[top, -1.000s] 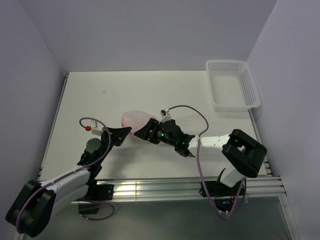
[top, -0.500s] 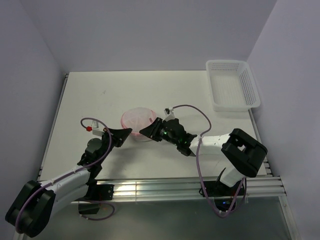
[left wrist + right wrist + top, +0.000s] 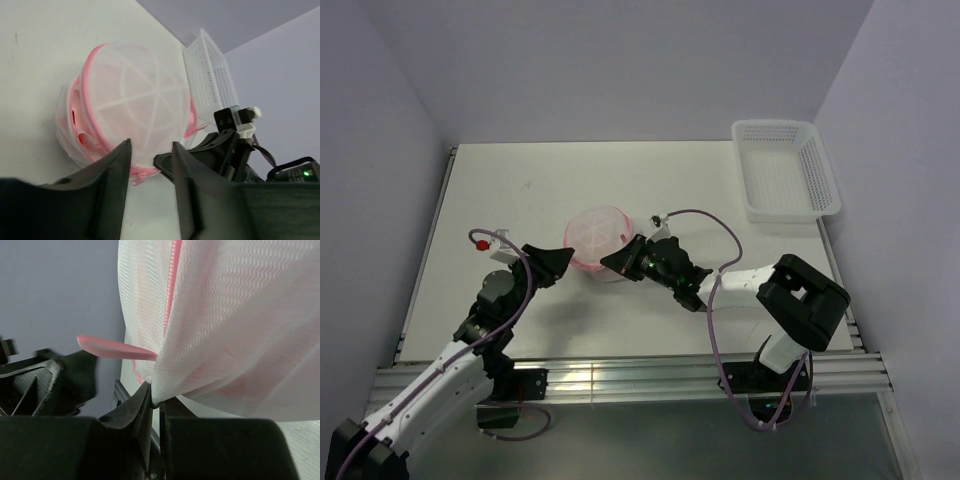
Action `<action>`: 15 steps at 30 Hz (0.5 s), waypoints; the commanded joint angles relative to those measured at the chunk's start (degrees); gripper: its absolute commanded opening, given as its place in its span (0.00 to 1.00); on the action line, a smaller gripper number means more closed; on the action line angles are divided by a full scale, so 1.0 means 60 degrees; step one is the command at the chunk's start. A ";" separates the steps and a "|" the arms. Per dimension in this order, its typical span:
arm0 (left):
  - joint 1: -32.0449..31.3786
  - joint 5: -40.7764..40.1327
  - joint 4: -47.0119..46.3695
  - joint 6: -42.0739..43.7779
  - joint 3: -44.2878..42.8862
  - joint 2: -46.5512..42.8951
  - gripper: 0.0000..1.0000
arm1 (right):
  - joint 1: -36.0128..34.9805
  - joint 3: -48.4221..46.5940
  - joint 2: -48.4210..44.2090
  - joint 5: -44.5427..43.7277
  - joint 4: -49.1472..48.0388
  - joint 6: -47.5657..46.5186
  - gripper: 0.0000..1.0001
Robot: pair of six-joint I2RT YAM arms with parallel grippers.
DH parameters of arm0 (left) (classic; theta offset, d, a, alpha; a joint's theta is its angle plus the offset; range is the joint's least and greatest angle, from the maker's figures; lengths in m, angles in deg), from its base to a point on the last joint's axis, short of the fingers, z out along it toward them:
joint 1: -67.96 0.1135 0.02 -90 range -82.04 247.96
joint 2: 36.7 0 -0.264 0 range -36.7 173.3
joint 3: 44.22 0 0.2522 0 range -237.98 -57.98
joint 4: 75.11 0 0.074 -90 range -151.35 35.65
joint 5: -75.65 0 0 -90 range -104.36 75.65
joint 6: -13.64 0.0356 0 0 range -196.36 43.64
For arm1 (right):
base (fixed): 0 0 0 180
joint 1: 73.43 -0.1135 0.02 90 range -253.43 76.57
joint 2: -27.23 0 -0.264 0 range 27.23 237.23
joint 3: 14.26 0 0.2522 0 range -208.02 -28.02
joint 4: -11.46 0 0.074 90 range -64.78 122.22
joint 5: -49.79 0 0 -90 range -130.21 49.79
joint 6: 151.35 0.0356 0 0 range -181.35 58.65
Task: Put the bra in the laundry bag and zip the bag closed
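Note:
The laundry bag is a round whitish mesh pouch with a pink rim, tipped up on its edge at mid-table. In the left wrist view the laundry bag shows its domed face, and a pink zipper tab hangs at its lower edge. My left gripper sits just left of it, open, and in its own view the left gripper holds nothing. My right gripper is at the bag's lower right. It is shut, and up close the right gripper pinches the mesh beside a pink tab. Faint pink shows through the mesh; the bra itself I cannot make out.
A white lattice basket stands at the far right corner of the table, also visible as the basket behind the bag. The right arm's cable loops over the table. Walls close off the back and both sides.
My right gripper has shut on the bag's mesh edge. My left gripper has let go, opened and drawn back to the left. The bag has gone from squashed to a round, tipped-up shape.

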 commanded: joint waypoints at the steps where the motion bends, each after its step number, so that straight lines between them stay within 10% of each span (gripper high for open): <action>1: -0.0207 -0.0708 0.1986 0.1593 -0.0515 -0.0823 0.42 | 0.0097 -0.0176 0.0235 -0.0206 -0.0620 0.0007 0.00; 6: -0.1113 -0.0486 0.1841 0.1844 -0.0441 -0.0167 0.08 | 0.0170 -0.0132 0.0280 -0.0176 -0.0679 0.0022 0.00; 15: -0.3107 -0.2230 0.0831 0.2386 -0.1231 0.2104 0.32 | 0.0243 -0.0205 0.0338 0.0000 -0.0650 -0.0037 0.00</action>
